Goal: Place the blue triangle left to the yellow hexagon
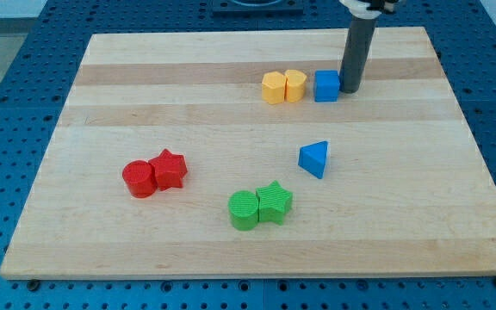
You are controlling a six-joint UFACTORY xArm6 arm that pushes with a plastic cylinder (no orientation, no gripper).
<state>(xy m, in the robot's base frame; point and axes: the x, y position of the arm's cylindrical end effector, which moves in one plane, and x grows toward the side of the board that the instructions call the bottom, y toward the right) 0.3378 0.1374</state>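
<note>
The blue triangle (314, 158) lies on the wooden board (145, 103), right of centre. The yellow hexagon (273, 87) sits near the view's top, touching a second yellow block (295, 84) on its right. A blue cube (326, 85) stands just right of that pair. My tip (350, 88) rests on the board right beside the blue cube's right side, touching or nearly touching it. The tip is well above the blue triangle in the view, in the cube's row.
A red cylinder (139, 179) and a red star (170, 169) touch each other at the view's left. A green cylinder (244, 209) and a green star (274, 201) touch at the bottom centre. The board's edge runs well behind my tip.
</note>
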